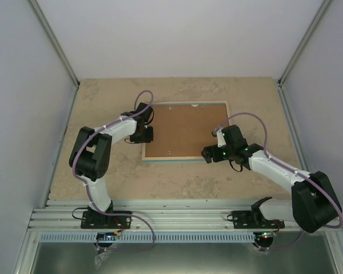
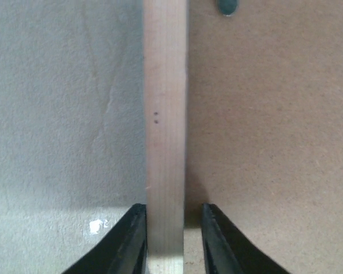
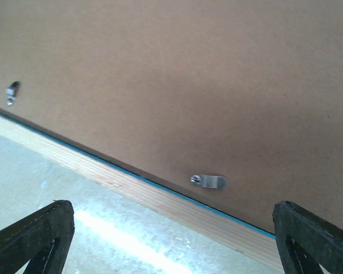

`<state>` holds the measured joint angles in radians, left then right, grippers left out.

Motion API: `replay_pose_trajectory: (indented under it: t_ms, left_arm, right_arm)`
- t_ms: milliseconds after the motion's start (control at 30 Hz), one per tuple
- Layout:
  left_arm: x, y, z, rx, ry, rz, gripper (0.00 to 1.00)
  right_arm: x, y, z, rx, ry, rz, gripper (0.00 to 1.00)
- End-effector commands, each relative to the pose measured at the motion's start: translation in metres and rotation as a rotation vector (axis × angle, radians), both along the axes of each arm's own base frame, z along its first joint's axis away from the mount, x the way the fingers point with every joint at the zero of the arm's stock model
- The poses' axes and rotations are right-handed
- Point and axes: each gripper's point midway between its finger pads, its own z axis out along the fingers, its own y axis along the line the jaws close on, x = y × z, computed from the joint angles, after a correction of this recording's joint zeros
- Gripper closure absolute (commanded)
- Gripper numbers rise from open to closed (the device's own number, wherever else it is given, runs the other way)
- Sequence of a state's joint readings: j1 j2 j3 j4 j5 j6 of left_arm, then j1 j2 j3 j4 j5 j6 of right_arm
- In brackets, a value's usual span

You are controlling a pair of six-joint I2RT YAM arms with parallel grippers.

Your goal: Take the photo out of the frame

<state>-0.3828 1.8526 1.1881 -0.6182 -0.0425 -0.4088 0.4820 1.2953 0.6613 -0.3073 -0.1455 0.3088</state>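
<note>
Here, the frame (image 1: 186,159) lies face down, so the photo is hidden under the brown backing board (image 1: 186,130); you cannot see it in any view.

- Left gripper (image 2: 172,208): it straddles the frame's pale wood side rail (image 2: 166,114). The rail's long axis runs straight ahead of the tool, out between the fingers. The outer finger sits against the rail's table-side edge, and a dark sliver shows between the inner finger and the rail. The jaws are narrowed about the rail, but you cannot tell whether they pinch it.
- Right gripper (image 3: 171,228): the jaws are spread wide, holding and touching nothing. A metal turn clip (image 3: 208,181) lies just ahead of it, between the two fingers, on the board just inside the rail. A second clip (image 3: 11,91) sits far off to the tool's left.

Judgement: the board must come free before the photo can. The right arm is the nearer one to that clip, so expect it to work the clip while the left steadies the frame.
</note>
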Motion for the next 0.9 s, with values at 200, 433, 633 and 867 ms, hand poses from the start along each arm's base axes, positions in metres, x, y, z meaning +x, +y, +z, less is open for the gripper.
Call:
replay_pose_trajectory:
  t_ms: [200,433,633,867]
  left_arm:
    - [0.002,0.004,-0.003,0.038,0.006,-0.026,0.86]
    - [0.006,0.005,0.027,0.031,-0.06,-0.028,0.99]
    - [0.008,0.011,0.068,0.042,-0.137,-0.022,1.0]
    - [0.005,0.01,0.106,-0.001,-0.205,-0.011,1.0]
  right_arm:
    - [-0.004,0.028,0.015,-0.081,-0.131,0.129,0.05]
    - [-0.017,0.058,0.015,-0.239,-0.208,0.285,0.05]
    - [-0.037,0.083,0.009,-0.402,-0.276,0.414,0.05]
    - [-0.037,0.102,0.017,-0.682,-0.502,0.461,0.05]
